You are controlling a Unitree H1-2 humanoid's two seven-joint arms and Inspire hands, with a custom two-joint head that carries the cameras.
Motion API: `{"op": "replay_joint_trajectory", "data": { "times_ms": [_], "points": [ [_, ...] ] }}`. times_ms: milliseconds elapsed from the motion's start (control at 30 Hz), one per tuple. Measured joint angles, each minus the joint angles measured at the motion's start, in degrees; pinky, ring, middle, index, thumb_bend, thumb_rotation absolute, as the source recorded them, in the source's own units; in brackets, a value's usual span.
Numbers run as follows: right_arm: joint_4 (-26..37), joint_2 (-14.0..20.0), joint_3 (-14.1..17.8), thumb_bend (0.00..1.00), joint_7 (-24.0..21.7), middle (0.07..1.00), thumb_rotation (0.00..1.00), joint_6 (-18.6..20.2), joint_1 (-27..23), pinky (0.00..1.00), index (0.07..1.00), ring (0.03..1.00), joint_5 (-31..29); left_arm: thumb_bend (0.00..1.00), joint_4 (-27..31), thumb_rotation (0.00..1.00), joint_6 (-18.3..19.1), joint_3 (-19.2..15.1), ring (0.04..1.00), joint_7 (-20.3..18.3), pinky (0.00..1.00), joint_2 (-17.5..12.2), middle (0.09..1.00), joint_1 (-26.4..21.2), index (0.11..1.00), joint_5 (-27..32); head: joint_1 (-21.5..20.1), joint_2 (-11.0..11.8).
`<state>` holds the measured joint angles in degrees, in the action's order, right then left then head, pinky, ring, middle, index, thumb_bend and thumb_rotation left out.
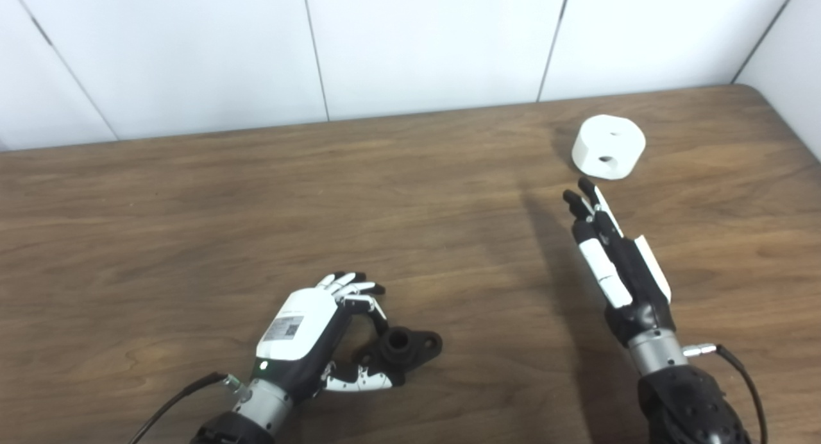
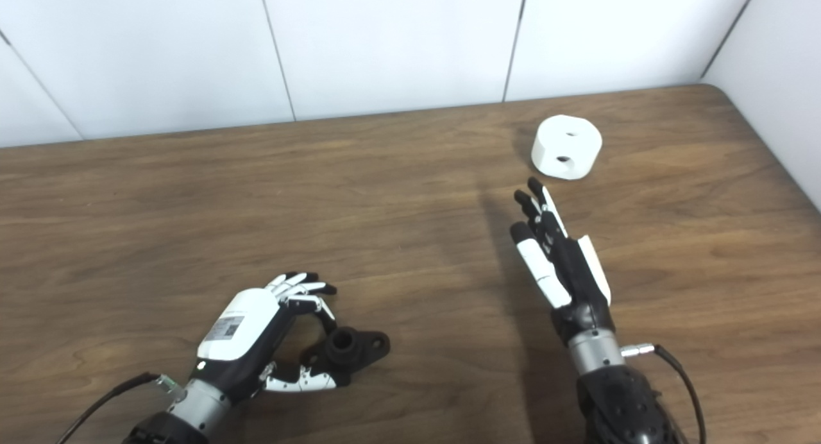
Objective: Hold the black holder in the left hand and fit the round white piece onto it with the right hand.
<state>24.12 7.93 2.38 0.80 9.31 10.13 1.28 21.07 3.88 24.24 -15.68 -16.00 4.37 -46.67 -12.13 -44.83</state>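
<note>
The black holder lies on the wooden table near the front, a short tube on a flanged base. My left hand is cupped around its left side, fingers arched above and apart, thumb lying along its near edge without a closed grip. The round white piece rests on the table at the far right, with two small holes showing. My right hand hovers just short of it, fingers straight and pointing towards the piece, holding nothing.
The table ends at a white panelled wall behind and at a rounded corner at the far right. Cables trail from both wrists towards the front edge.
</note>
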Motion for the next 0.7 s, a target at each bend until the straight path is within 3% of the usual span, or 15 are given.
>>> {"op": "replay_joint_trajectory", "data": {
  "times_ms": [200,333,633,700],
  "points": [
    [1.6,0.0,0.3,0.55,0.5,0.917,0.73,2.8,-3.1,0.97,0.962,0.944,6.6,0.52,-0.6,0.05,-0.8,-0.3,0.901,0.6,0.92,-0.4,0.799,0.0,0.486,0.2,-6.1,2.0],
    [1.7,0.5,1.2,0.53,1.0,0.912,0.63,4.7,-6.6,0.95,0.948,0.932,9.7,0.52,-1.2,0.05,-1.9,-0.4,0.889,1.2,0.90,-0.9,0.797,-0.3,0.486,0.5,-7.7,2.6],
    [1.6,6.7,3.2,0.58,0.2,0.916,0.56,8.3,-13.3,0.92,0.925,0.921,16.2,0.52,-1.7,0.04,-3.1,-0.4,0.876,1.7,0.90,-1.6,0.789,-0.7,0.486,0.4,-10.7,4.5],
    [1.4,8.6,3.5,0.58,-0.1,0.919,0.58,8.3,-15.1,0.89,0.929,0.917,17.4,0.52,-1.7,0.04,-3.2,-0.4,0.877,1.7,0.92,-1.8,0.789,-0.7,0.486,0.4,-10.7,4.5]
  ]
}}
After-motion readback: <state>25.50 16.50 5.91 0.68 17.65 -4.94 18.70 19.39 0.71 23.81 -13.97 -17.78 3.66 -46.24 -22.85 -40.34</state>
